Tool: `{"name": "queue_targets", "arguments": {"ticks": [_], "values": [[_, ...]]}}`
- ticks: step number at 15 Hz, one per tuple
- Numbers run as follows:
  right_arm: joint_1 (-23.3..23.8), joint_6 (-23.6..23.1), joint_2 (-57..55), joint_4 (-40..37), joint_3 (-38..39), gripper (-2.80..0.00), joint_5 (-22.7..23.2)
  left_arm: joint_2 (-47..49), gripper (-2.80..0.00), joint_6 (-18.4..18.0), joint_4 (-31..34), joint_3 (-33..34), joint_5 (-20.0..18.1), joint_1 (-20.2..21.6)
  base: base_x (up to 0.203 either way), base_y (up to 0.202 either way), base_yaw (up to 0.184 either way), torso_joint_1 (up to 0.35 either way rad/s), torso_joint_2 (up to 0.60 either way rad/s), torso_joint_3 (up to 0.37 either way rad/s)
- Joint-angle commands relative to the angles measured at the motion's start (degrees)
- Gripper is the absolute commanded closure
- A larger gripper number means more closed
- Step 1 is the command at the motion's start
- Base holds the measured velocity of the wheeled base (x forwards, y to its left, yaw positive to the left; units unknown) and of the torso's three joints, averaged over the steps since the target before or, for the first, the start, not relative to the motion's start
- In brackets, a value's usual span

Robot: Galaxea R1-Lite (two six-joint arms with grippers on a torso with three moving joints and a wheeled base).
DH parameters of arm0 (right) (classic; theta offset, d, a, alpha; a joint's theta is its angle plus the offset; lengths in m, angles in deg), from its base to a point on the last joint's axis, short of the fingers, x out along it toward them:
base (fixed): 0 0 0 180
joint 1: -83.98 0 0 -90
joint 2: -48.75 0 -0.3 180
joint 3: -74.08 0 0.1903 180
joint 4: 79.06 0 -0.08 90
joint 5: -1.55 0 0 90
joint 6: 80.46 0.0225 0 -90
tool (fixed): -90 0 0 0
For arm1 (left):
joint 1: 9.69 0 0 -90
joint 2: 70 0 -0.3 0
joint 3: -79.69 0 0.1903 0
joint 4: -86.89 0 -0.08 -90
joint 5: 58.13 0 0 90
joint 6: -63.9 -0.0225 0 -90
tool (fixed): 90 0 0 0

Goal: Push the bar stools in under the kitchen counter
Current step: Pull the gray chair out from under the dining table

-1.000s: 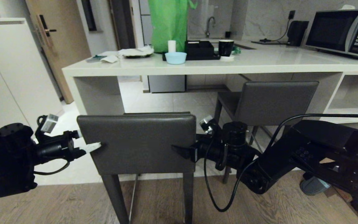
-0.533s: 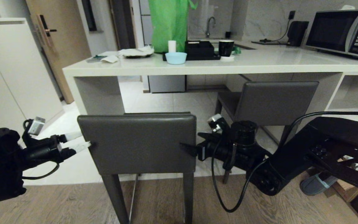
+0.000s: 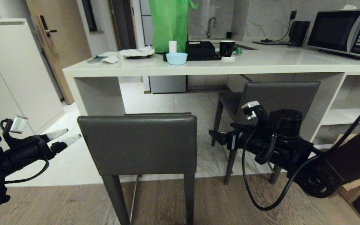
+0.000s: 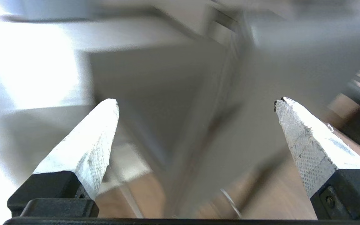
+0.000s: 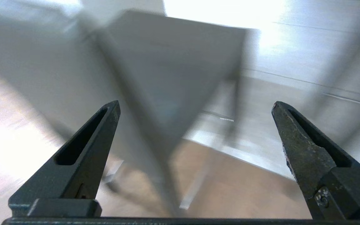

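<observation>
The near bar stool stands in the middle on the wood floor, out from the kitchen counter. The second bar stool stands further right, its seat partly under the counter. My left gripper, with white-tipped fingers, hangs open to the left of the near stool's backrest, clear of it. My right gripper, with black fingers, is open to the right of that backrest, also clear. Both wrist views are blurred: the left gripper and the right gripper each face the grey stool with nothing between the fingers.
On the counter stand a green bag, a blue bowl, a black tray, a black mug and a microwave. A tall white cabinet is at the left. White shelves close the counter's right end.
Both grippers have drawn away from the near stool's backrest: the left one to the left, the right one to the right and upward. The stools have not moved.
</observation>
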Motion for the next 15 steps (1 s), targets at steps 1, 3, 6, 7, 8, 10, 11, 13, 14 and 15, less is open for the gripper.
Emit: {"name": "queue_targets", "arguments": {"ticks": [1, 3, 6, 7, 8, 10, 11, 13, 14, 15], "values": [[1.4, -0.5, 9.9, -3.9, 1.2, -2.8, -15.4, -11.3, -2.8, 0.3, 3.0, 2.7, 16.2, -2.4, 0.0, 0.0, 0.0, 0.0, 0.0, 0.0], [2.6, -2.4, 17.0, -5.4, 4.9, -2.8, -21.0, -20.3, -2.8, 0.3, 10.9, 3.4, 34.0, -6.7, 0.0, 0.0, 0.0, 0.0, 0.0, 0.0], [5.4, -4.7, 29.7, -11.4, 8.2, -2.8, -23.4, -32.7, -2.8, -0.5, 21.0, 5.2, 44.6, -11.1, 0.0, 0.0, 0.0, 0.0, 0.0, 0.0], [6.6, -5.1, 33.8, -13.8, 9.9, -2.8, -24.7, -36.2, -2.8, -2.0, 23.5, 6.9, 45.6, -12.3, 0.0, 0.0, 0.0, 0.0, 0.0, 0.0], [8.3, -5.6, 38.0, -15.6, 12.2, -2.8, -26.3, -39.3, -2.8, -4.4, 25.0, 8.7, 46.3, -13.6, 0.0, 0.0, 0.0, 0.0, 0.0, 0.0], [13.2, -6.4, 46.1, -18.1, 17.0, -2.8, -27.9, -44.9, -2.8, -9.2, 26.6, 11.6, 47.1, -15.7, 0.0, 0.0, 0.0, 0.0, 0.0, 0.0], [15.7, -6.9, 50.4, -19.6, 19.5, -2.8, -28.3, -47.8, -2.8, -11.0, 27.1, 13.4, 47.4, -16.0, 0.0, 0.0, 0.0, 0.0, 0.0, 0.0], [19.1, -8.1, 58.9, -23.1, 22.7, -2.8, -28.7, -54.4, -2.8, -12.4, 28.5, 16.1, 47.7, -16.1, 0.0, 0.0, 0.0, 0.0, 0.0, 0.0], [20.6, -8.5, 63.0, -25.9, 23.3, -2.8, -28.8, -58.5, -2.8, -12.7, 31.1, 16.6, 47.9, -16.0, 0.0, 0.0, 0.0, 0.0, 0.0, 0.0], [22.1, -8.8, 67.0, -29.5, 23.4, -2.8, -28.8, -63.2, -2.8, -12.9, 35.1, 16.7, 47.9, -15.9, 0.0, 0.0, 0.0, 0.0, 0.0, 0.0]]}}
